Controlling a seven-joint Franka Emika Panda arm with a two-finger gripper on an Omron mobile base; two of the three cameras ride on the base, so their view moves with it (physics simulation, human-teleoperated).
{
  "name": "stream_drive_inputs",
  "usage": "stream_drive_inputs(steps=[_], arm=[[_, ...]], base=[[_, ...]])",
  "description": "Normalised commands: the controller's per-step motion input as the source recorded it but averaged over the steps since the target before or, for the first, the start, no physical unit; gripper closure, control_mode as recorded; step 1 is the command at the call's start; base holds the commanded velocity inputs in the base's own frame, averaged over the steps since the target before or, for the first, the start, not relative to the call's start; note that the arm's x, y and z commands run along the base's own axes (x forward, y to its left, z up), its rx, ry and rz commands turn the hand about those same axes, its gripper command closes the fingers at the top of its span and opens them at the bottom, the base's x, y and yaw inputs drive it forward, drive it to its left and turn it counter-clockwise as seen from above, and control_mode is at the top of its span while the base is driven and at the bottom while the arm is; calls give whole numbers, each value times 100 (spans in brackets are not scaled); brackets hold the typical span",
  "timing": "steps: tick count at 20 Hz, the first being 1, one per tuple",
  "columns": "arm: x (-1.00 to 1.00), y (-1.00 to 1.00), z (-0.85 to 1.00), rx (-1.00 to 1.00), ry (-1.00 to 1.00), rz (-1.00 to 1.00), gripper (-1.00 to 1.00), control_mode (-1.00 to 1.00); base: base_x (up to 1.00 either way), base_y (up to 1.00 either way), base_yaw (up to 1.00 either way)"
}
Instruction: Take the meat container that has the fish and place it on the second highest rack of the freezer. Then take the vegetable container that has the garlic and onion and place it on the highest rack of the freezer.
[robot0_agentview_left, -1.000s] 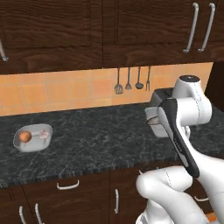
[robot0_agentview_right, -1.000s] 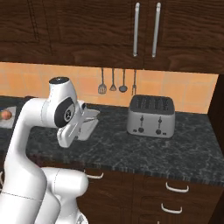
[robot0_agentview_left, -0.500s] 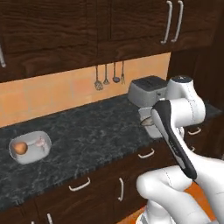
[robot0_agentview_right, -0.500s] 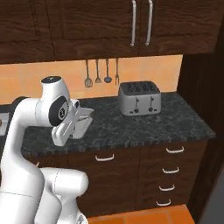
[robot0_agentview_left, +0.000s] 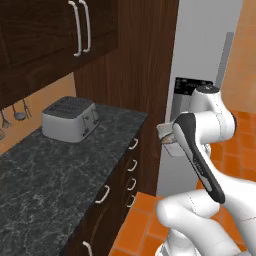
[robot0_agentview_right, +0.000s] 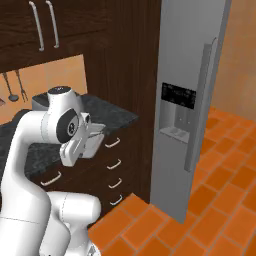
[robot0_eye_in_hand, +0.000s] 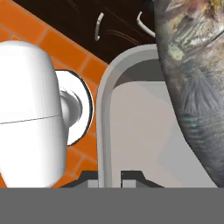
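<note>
At the wall of the grey tray (robot0_eye_in_hand: 105, 131) the two dark fingers (robot0_eye_in_hand: 130, 176) are pinched together on its rim, one on each side of the wall. The fish (robot0_eye_in_hand: 192, 78) lies inside the tray, just beyond the fingers and off to one side, its scaly grey-brown body running along the pale floor. From the base views the tray (robot0_agentview_right: 94, 141) hangs tilted at the arm's wrist, held in the air beside the dark drawers (robot0_agentview_right: 116, 165). Behind the arm sits a silver toaster (robot0_agentview_left: 69, 118) on the black table (robot0_agentview_left: 45, 170). The tall grey freezer (robot0_agentview_right: 192, 100) stands close ahead, its door open, over orange floor tiles (robot0_agentview_right: 220, 200).
</note>
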Motion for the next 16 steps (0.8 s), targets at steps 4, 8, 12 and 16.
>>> stream_drive_inputs(steps=[4, 8, 12, 16], arm=[[0, 0, 0, 0, 0, 0, 100, 100], [0, 0, 0, 0, 0, 0, 100, 100], [0, 0, 0, 0, 0, 0, 100, 100], [0, 0, 0, 0, 0, 0, 100, 100]], base=[[-1, -1, -98], [0, -49, -83], [5, -98, -49], [43, -58, 0]])
